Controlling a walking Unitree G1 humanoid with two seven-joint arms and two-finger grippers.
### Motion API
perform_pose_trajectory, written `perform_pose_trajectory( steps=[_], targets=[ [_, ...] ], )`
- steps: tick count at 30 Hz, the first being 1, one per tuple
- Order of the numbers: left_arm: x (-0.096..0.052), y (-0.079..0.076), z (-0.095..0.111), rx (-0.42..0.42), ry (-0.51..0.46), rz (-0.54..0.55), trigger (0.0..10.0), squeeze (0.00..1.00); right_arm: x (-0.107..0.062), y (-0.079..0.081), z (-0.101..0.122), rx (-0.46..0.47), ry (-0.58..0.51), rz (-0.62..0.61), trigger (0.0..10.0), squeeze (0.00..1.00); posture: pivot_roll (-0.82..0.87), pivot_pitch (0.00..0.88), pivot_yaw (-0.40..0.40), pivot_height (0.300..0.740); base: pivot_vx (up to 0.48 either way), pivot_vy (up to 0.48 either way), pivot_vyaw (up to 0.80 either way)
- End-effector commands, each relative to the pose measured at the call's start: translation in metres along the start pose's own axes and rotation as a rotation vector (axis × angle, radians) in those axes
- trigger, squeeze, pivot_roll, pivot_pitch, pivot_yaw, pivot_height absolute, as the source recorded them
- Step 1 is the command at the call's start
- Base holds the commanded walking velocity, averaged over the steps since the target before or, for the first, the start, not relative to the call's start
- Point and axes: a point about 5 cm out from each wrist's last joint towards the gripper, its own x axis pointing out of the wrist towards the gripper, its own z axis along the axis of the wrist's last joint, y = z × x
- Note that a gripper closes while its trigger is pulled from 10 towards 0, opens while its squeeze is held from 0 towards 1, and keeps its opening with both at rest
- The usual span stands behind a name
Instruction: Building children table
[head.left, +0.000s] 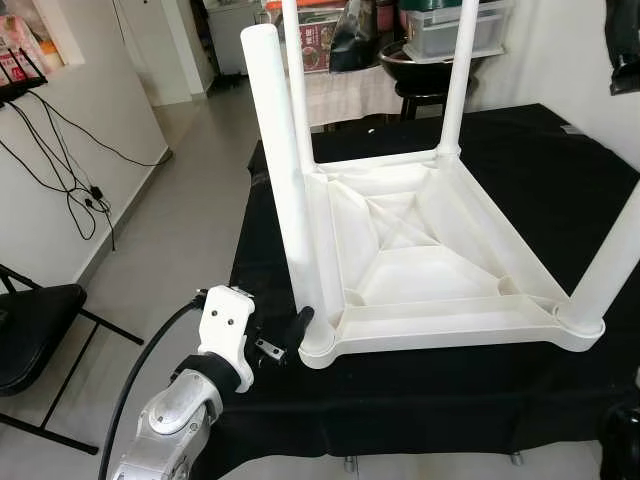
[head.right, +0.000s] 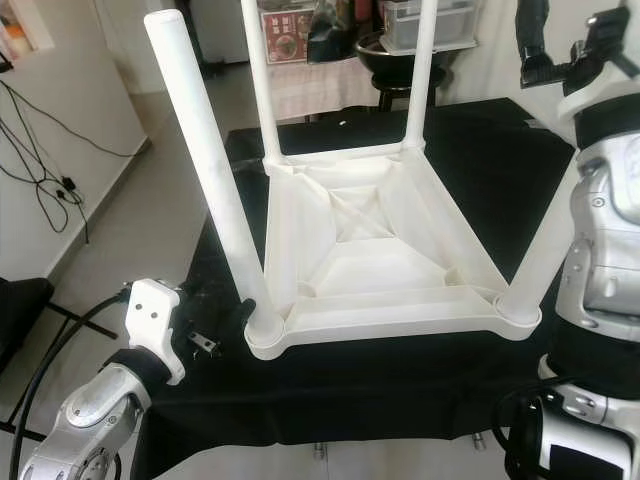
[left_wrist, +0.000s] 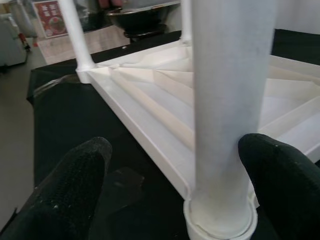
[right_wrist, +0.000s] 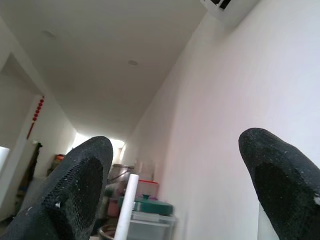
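Table (head.left: 420, 250): white ribbed plastic, upside down on black-clothed surface (head.left: 560, 180).
Legs: four round tubes.
Left gripper (left_wrist: 175, 195): fingers apart around near leg (left_wrist: 227, 100).
Right gripper (right_wrist: 175, 190): fingers apart, raised.

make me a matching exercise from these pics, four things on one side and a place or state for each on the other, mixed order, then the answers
Things:
1. white table top
2. near-left leg
3. left gripper
4. right gripper

Places or states:
A. raised high, open, pointing up toward ceiling and wall
B. lying upside down on the black cloth
C. open, fingers either side of a leg's base
D. standing in the corner socket, tilted rather than straight

Pairs: 1-B, 2-D, 3-C, 4-A
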Motion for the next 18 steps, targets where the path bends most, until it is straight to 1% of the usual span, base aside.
perform_pose_trajectory(
  steps=[1,4,8,12,15,16,18],
  targets=[
    [-0.001,0.007,-0.003,0.008,0.005,0.041,10.0,0.00,-0.002,-0.010,-0.011,-0.032,0.060,-0.064,10.0,0.00,-0.13,0.025,0.081,0.740,0.000,0.000,0.00],
    [-0.002,0.009,-0.002,0.014,0.001,0.058,10.0,0.00,-0.003,-0.016,-0.016,-0.046,0.077,-0.084,10.0,0.00,-0.13,0.025,0.081,0.740,0.000,0.000,0.00],
    [-0.002,0.009,-0.002,0.013,-0.004,0.069,10.0,0.00,-0.001,-0.026,-0.015,-0.050,0.074,-0.132,10.0,0.00,-0.13,0.027,0.079,0.740,0.000,0.000,0.00],
    [-0.002,0.006,-0.001,0.005,-0.004,0.055,10.0,0.00,0.004,-0.031,-0.008,-0.029,0.036,-0.145,10.0,0.00,-0.12,0.028,0.078,0.740,0.000,0.000,0.00],
    [-0.002,0.002,-0.002,0.001,-0.002,0.038,10.0,0.00,0.009,-0.036,0.001,-0.039,-0.006,-0.152,10.0,0.00,-0.12,0.028,0.077,0.740,0.000,0.000,0.00],
    [-0.002,0.002,-0.002,0.001,-0.002,0.038,10.0,0.00,0.009,-0.036,0.001,-0.039,-0.006,-0.152,10.0,0.00,-0.12,0.028,0.077,0.740,0.000,0.000,0.00],
    [-0.002,0.001,-0.002,0.000,-0.001,0.029,10.0,0.00,0.012,-0.041,0.004,-0.054,-0.019,-0.164,10.0,0.00,-0.12,0.029,0.075,0.740,0.000,0.000,0.00]
  ],
)
